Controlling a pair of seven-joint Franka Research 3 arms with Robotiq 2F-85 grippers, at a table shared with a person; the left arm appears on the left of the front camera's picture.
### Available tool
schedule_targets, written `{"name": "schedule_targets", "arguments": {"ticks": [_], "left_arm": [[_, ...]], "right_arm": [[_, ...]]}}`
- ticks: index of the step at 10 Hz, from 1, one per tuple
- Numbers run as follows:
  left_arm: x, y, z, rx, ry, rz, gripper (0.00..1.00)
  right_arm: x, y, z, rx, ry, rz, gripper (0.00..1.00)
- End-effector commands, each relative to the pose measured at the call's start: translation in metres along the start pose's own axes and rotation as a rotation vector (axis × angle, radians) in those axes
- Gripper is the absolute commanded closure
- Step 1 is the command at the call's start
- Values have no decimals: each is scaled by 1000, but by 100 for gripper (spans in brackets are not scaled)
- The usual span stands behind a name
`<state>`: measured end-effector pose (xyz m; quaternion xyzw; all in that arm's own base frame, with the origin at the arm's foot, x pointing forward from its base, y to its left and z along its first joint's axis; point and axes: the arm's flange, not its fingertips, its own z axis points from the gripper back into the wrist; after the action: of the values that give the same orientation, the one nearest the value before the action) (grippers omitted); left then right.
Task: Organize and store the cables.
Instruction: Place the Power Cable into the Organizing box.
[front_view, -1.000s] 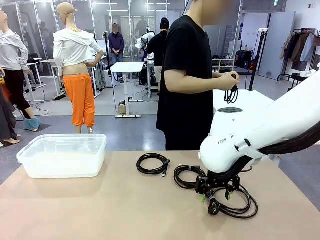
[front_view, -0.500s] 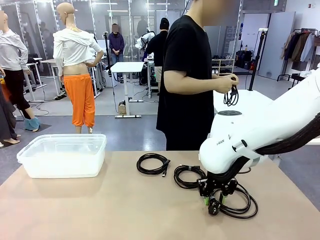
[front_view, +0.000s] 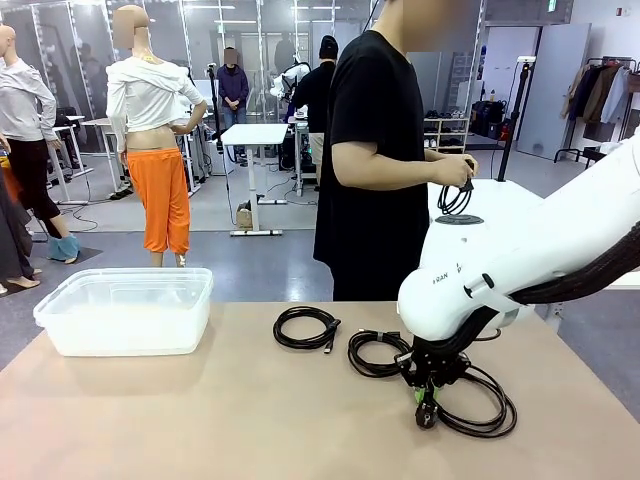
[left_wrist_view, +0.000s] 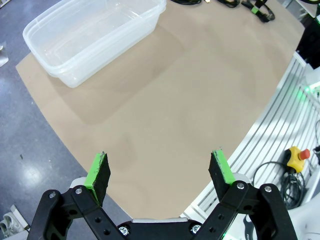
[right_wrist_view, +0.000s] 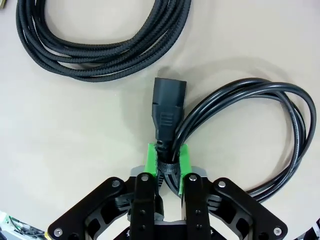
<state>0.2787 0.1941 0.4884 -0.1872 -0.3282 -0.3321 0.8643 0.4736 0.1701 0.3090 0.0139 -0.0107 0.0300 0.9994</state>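
**Right claw pinches the power cord at its plug**

We see the right claw (right_wrist_view: 167, 160) down at the table (front_view: 200, 420). Its green pads are pressed together on the power cord (right_wrist_view: 250, 125), just behind the plug (right_wrist_view: 169, 105). The pads clamp the cord strands gathered there. The plug points straight away from the wrist and lies on the table top. The rest of the power cord spreads out from the pinch as a loose round loop, resting on the table. In the front view that loop lies on the table's right part, toward the robot's edge, with the right arm bent down over it.

Past the plug lies a braided coil (right_wrist_view: 100, 45). It is near the plug but apart from it, and the claw does not touch it. From the front it sits just left of the power cord. A third coil (front_view: 305, 328) lies a little farther left and back, with a small gap between the two.

The person at the far side holds a fourth cable (front_view: 455, 197) in one hand (front_view: 455, 170), its loop hanging above table level.

The left claw (left_wrist_view: 160, 170) is spread wide with bare table between its pads, and it hangs above the table near the edge. A clear bin (front_view: 125, 310) stands at the table's far left, well apart from the coils.
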Motion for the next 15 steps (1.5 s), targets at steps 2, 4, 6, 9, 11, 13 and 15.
{"name": "schedule_targets", "arguments": {"ticks": [2,4,6,9,11,13,15], "left_arm": [[-2,-1,2,-11,2,-15,0],[-2,-1,2,-11,2,-15,0],[-2,-1,2,-11,2,-15,0],[-2,-1,2,-11,2,-15,0],[-2,-1,2,-11,2,-15,0],[-2,-1,2,-11,2,-15,0],[-2,-1,2,-11,2,-15,0]], "right_arm": [[1,6,33,-5,-28,-33,100],[-3,11,54,4,-28,-39,100],[1,4,43,1,-32,0,87],[1,4,43,1,-32,0,87],[1,4,43,1,-32,0,87],[1,4,43,1,-32,0,87],[-2,5,42,0,-12,-2,81]]}}
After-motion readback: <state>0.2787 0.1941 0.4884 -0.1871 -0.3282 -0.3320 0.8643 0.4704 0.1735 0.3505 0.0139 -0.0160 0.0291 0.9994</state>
